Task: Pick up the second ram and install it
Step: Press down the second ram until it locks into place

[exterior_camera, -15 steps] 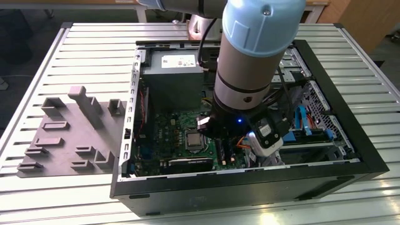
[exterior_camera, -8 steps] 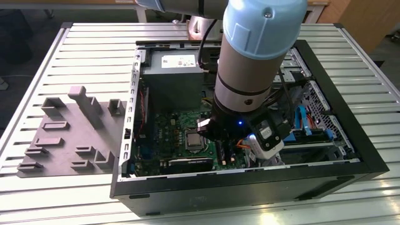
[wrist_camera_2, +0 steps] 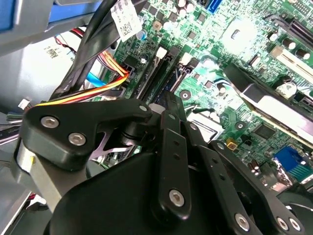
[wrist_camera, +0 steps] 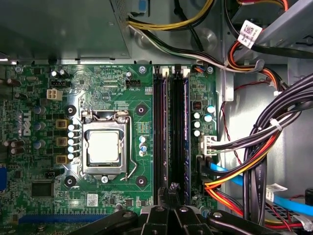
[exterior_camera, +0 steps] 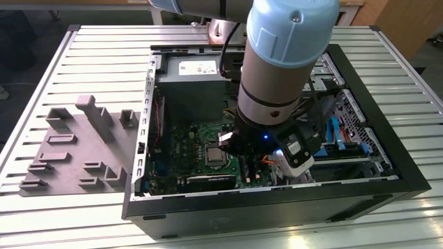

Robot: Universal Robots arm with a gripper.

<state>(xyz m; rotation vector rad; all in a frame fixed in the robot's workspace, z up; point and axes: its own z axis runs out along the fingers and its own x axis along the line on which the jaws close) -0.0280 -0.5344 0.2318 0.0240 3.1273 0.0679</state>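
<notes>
The open PC case (exterior_camera: 387, 171) sits mid-frame on the slatted surface (exterior_camera: 41, 93). Arm's gripper (wrist_camera: 168, 193) is down over the motherboard (wrist_camera: 112, 83), pinched together above the second ram (wrist_camera: 186, 132), already in its slot.

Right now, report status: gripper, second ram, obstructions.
Gripper down inside the computer case, at the end of the memory slots. Second ram appears seated in a slot. Cable bundle close beside the slots.

Grey arm (exterior_camera: 277, 67), pale-blue joint cap (exterior_camera: 291, 26)
</notes>
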